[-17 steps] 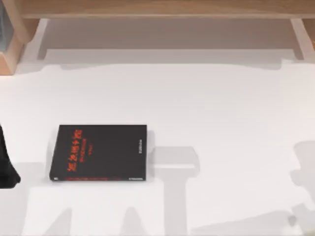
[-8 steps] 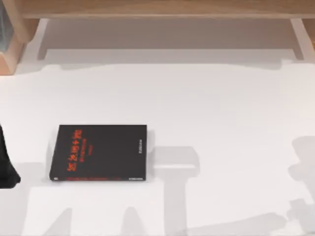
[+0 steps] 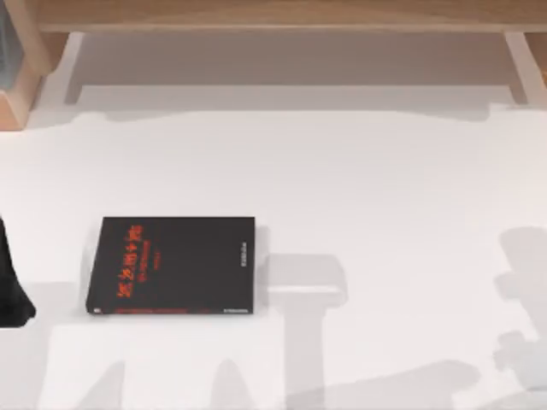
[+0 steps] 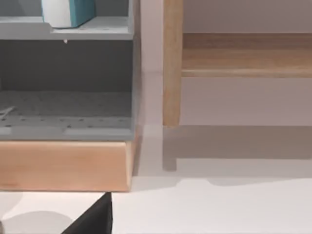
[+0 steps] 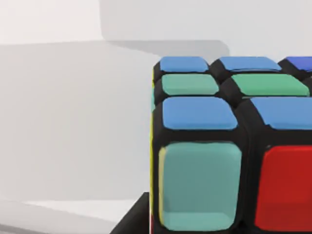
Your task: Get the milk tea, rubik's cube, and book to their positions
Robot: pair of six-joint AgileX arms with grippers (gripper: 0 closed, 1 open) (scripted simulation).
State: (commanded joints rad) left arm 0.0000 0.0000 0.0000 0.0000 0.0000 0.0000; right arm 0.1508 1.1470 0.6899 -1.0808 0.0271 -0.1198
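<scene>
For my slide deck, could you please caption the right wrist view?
Close view of a multicoloured rubik's cube with blue, green, teal and red stickers, above the white table.

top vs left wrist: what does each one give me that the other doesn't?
Top view: the black book with red lettering lying flat on the left part of the white table, and the left arm as a dark shape at the left edge.

Left wrist view: a grey cabinet on a wooden base, with a white and teal carton standing on its upper shelf.

Both: the white table and the wooden shelf frame at its far side.
</scene>
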